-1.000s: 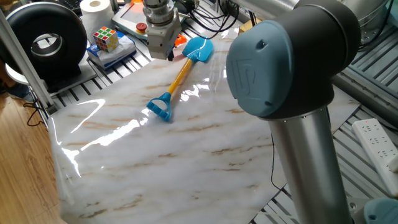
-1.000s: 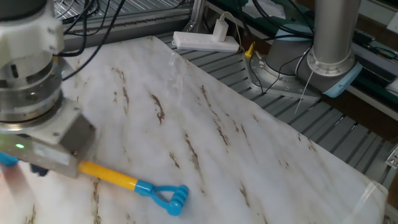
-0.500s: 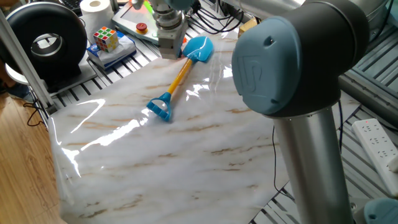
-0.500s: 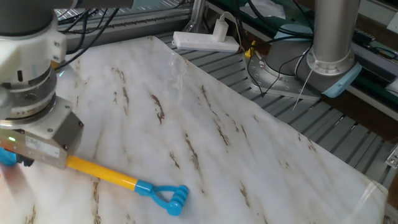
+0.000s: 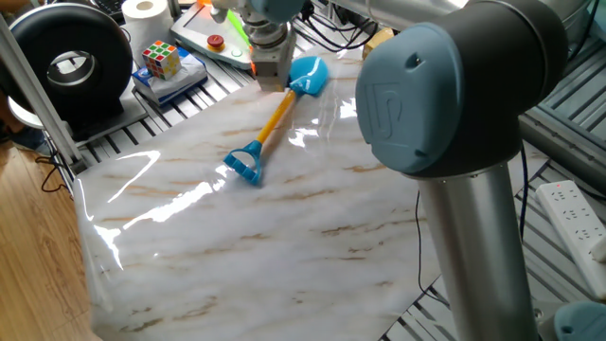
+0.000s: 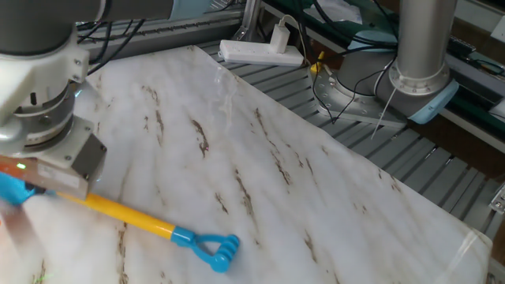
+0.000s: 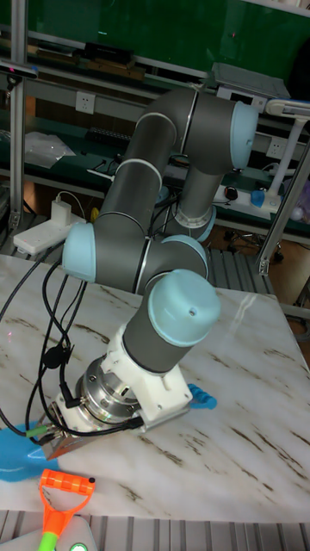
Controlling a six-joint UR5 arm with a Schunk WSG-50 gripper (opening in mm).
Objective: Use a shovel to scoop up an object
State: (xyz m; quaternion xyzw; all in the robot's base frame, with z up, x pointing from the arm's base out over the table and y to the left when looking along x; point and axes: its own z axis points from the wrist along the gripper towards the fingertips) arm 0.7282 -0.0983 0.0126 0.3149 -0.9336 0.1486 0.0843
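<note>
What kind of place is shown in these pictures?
Most likely a robotics lab or workshop. A grey robot arm stands at a marble-patterned table, with loose cables, a power strip and metal racks around. A toy shovel suggests a manipulation test.

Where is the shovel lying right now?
In one fixed view the shovel lies on the marble table towards its far edge, blade just right of the pincer, loop end pointing towards the table's middle, right of the puzzle cube.

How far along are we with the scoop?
Done: nothing yet. In hand: the gripper sits at the blade end of the shovel; its loop end rests on the table; grip unconfirmed. Left: lifting it and scooping the block, which no view shows.
</note>
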